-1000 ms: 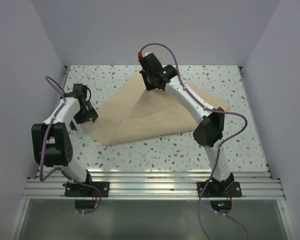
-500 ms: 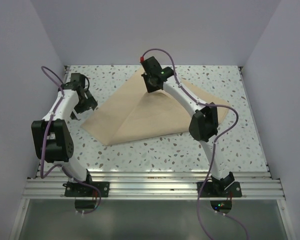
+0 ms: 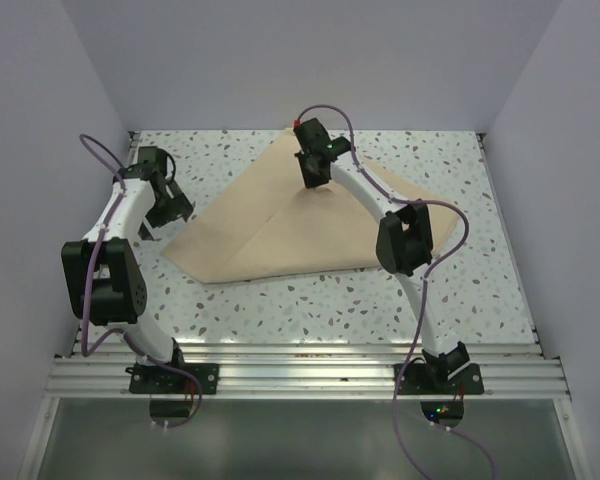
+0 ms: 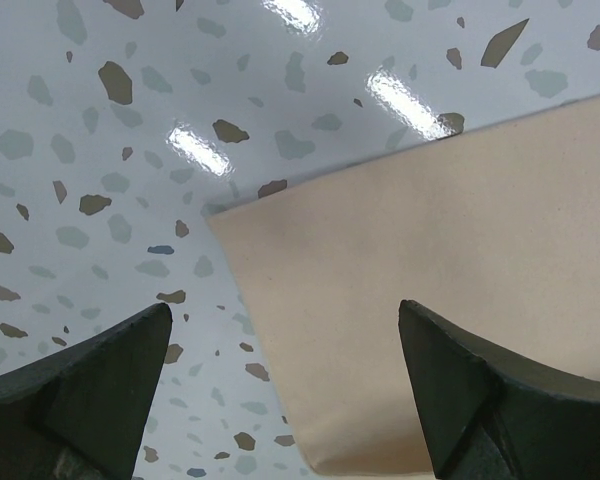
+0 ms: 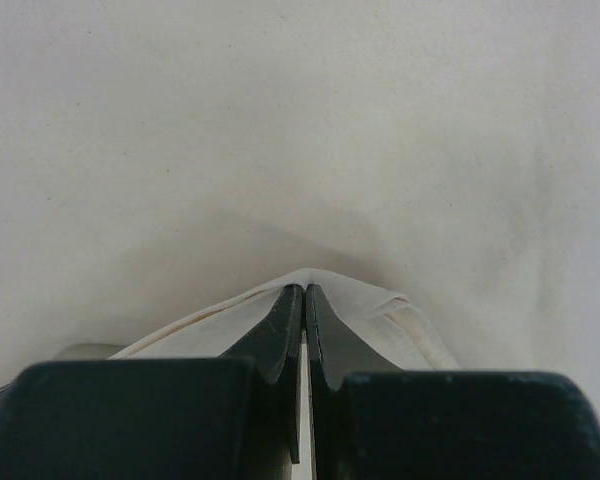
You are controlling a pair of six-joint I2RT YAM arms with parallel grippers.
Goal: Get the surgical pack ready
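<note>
The surgical pack's large tan cloth lies spread on the speckled table, with one part pulled up into a peak at the far side. My right gripper is shut on that raised fold. In the right wrist view the right gripper pinches a thin ridge of the cloth between closed fingers. My left gripper hovers open at the cloth's left corner. In the left wrist view the left gripper holds nothing, and the cloth's corner lies flat below it.
White walls close in the speckled table on the left, right and far sides. An aluminium rail carrying both arm bases runs along the near edge. The right arm's elbow hangs over the cloth's right part.
The right gripper has lowered the pinched cloth, bringing the peak down toward the table. The left gripper has shifted slightly back and left, staying open.
</note>
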